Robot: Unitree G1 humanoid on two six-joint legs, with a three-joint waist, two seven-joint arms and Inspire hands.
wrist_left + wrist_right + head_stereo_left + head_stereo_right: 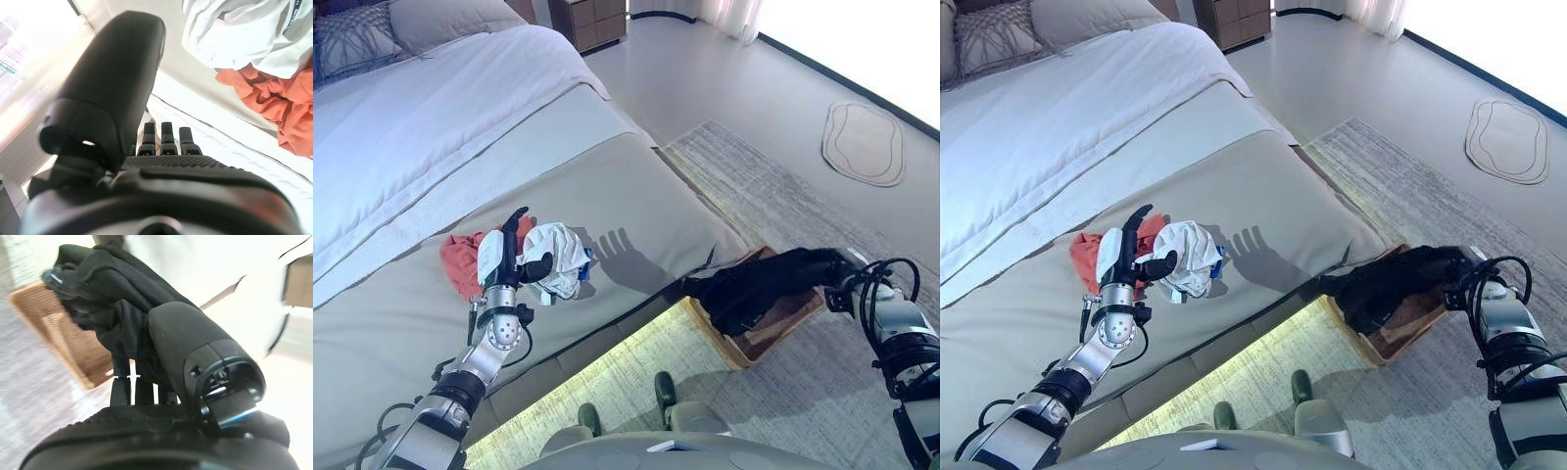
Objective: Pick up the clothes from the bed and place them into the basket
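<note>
A white garment (558, 257) lies crumpled on the beige bed cover (636, 196), with an orange garment (460, 259) right beside it. My left hand (509, 257) hovers over the seam between the two, open, fingers straight and thumb toward the white cloth (234, 29); it holds nothing. My right hand (842, 266) is off the bed's side, shut on a black garment (754, 284) that hangs over the brown woven basket (783, 328) on the floor. In the right wrist view the black cloth (107, 289) is pinched between thumb and fingers above the basket (54, 328).
The basket stands on a grey rug (783, 196) close to the bed's lit lower edge. A small oval mat (864, 142) lies farther out on the floor. Pillows (372, 29) and a wooden nightstand (592, 20) sit at the bed's head.
</note>
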